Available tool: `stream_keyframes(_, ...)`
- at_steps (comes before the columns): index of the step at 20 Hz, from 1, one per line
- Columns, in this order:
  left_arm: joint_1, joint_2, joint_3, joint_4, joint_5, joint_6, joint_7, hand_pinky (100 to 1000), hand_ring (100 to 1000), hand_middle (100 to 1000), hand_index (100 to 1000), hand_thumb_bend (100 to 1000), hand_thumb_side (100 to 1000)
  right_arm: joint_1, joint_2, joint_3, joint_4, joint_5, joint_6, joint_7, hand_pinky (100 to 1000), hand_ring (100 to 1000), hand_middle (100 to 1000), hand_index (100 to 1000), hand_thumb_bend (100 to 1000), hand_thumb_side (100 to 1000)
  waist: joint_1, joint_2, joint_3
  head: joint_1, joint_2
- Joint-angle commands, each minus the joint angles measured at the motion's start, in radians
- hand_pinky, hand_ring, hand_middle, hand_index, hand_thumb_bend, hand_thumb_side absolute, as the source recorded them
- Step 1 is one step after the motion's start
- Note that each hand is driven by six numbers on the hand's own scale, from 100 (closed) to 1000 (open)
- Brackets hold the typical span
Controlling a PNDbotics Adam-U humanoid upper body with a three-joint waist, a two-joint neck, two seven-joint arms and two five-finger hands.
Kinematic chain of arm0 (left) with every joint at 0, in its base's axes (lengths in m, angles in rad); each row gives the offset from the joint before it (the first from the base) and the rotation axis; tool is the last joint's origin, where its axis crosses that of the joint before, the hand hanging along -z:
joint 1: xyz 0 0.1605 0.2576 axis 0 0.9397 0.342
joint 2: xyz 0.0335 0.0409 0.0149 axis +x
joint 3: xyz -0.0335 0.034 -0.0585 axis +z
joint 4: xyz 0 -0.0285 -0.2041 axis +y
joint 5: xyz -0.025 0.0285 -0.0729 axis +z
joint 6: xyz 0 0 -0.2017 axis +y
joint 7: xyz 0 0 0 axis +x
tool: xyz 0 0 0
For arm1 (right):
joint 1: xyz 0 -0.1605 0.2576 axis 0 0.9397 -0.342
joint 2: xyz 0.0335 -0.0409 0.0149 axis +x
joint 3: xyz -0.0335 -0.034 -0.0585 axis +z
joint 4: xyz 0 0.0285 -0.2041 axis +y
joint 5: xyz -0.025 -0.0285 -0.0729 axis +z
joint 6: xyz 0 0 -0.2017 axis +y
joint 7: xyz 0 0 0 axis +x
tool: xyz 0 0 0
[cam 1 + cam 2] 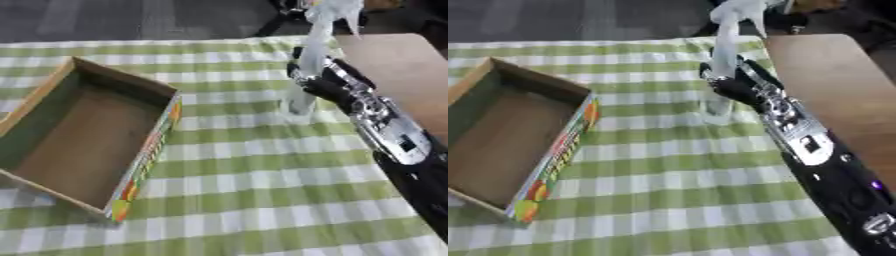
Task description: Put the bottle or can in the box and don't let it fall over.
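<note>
Now right hand [325, 85] around upright clear bottle [306, 75]

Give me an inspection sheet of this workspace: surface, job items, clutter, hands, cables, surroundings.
Surface: green and white checked cloth over the table, bare wood at the right edge.
Job's things: clear bottle upright on the cloth; open cardboard box at left, nothing in it.
Clutter: nothing seen.
Hands: right hand curled round the bottle; left hand not in view.
Cables: nothing seen.
Surroundings: dark floor beyond the table.
</note>
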Motion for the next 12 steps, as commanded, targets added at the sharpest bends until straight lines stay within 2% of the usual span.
stream_keyframes(1, -0.003, 0.02, 0.007, -0.006, 0.004, -0.002, -0.003, 1000, 544, 731, 805, 165, 851, -0.002, -0.015, -0.003, 0.001, 0.002, -0.003, 0.01, 975, 1000, 965, 968, 100, 532, 0.004, -0.011, 0.0, 0.001, -0.014)
stream_keyframes(12, -0.003, 0.02, 0.006, -0.006, 0.004, -0.001, -0.004, 1000, 543, 733, 805, 165, 851, 0.011, -0.013, -0.003, 0.014, 0.019, -0.001, 0.014, 976, 1000, 958, 955, 100, 449, 0.004, -0.01, -0.005, 0.0, -0.017)
